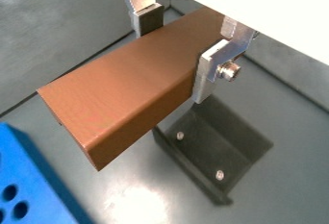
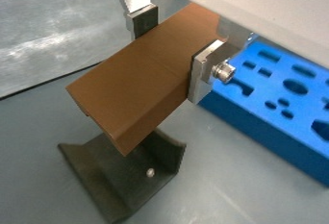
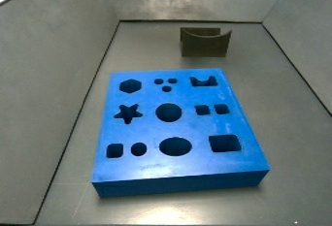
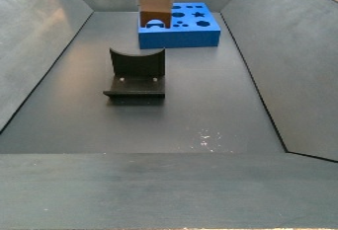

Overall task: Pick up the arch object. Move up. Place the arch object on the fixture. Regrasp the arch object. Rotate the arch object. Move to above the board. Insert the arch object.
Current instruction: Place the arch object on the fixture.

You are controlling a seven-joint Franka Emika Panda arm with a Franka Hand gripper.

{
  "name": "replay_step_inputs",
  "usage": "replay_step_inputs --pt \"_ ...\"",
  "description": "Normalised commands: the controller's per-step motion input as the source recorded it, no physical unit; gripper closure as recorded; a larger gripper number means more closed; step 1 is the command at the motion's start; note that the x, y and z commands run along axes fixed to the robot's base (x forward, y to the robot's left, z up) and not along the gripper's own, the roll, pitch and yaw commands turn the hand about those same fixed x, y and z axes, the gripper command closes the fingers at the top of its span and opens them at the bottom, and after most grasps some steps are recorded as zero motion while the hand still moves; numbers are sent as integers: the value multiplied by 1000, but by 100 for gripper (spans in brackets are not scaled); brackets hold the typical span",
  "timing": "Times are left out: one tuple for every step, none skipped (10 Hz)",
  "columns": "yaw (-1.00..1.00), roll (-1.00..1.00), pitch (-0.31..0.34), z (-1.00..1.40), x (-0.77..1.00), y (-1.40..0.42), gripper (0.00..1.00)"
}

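Above the fixture [image 4: 134,76] hangs the gripper [image 1: 180,36], jaws clamped on the arch object [image 1: 129,88], its long axis sloping down toward the scooped cradle below.

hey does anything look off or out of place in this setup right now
Nothing stands out. The gripper holds the orange-brown arch object in the air above the fixture, not touching it. The blue board lies flat, its cutouts empty. Nothing looks spilled or damaged.
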Motion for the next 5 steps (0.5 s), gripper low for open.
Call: replay_step_inputs --pt "-130 -1000 86 -30 622 57 100" --pt "-135 -1000 90 -28 541 52 100" --pt "-141 -1000 95 -22 479 51 100" --pt "-147 -1000 97 -20 438 51 100" --pt "-162 -1000 101 -21 337 48 100"
